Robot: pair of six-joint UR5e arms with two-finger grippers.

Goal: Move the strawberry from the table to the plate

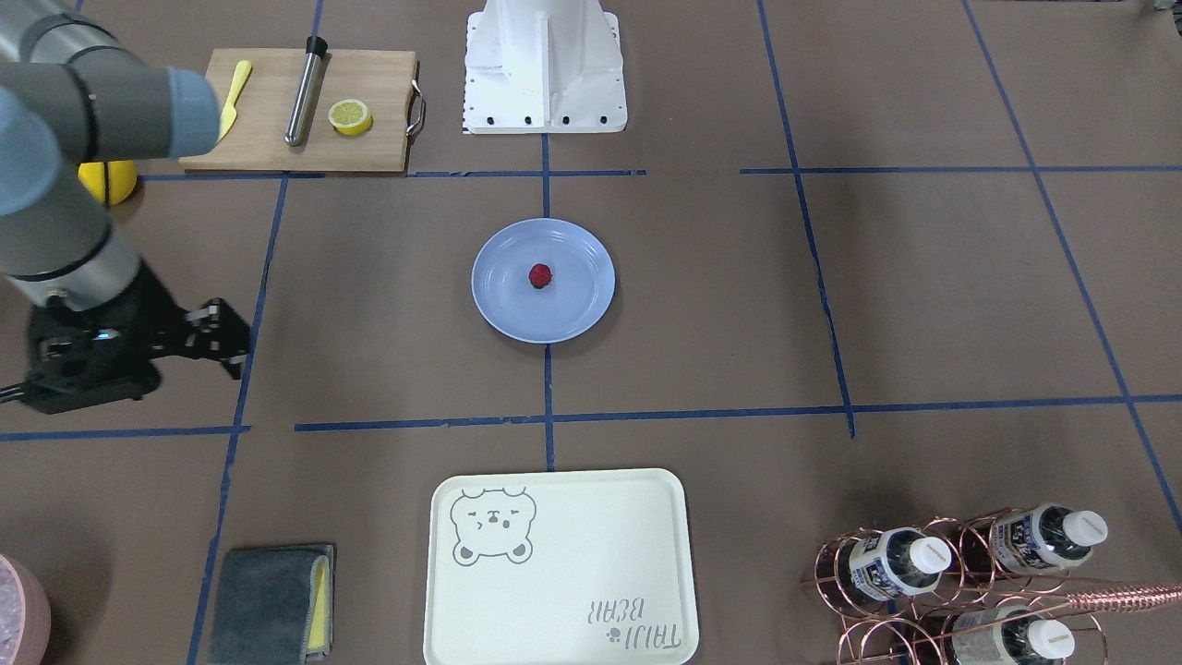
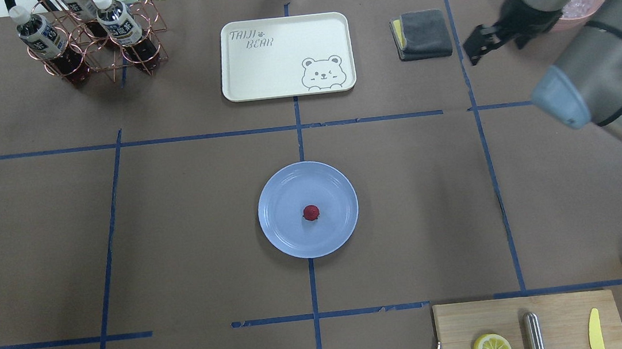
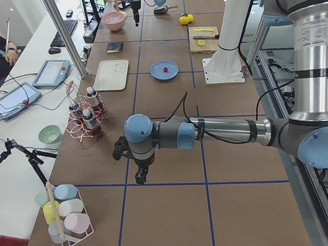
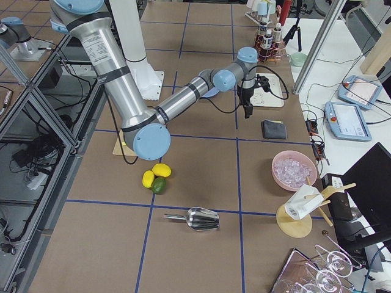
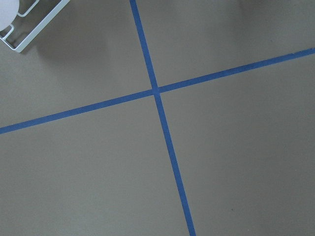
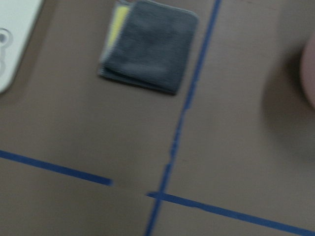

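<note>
The strawberry [image 2: 310,212] lay at the plate's [image 2: 288,232] centre on the counter [image 2: 179,240]. From overhead, the right tool [image 2: 473,52] hung at two o'clock from it, arm outstretched; whether spread, I could not tell. The left tool [image 3: 139,177] pointed straight down, perhaps empty, likewise unreadable.

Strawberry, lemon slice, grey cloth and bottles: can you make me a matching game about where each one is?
Things:
1. strawberry
2. lemon slice
3. grey cloth
4. bottles

Places:
A. in the copper wire rack
B. on the wooden board
C. on the blue plate
D. on the table, beside the bear tray

Pairs: 1-C, 2-B, 3-D, 4-A
</note>
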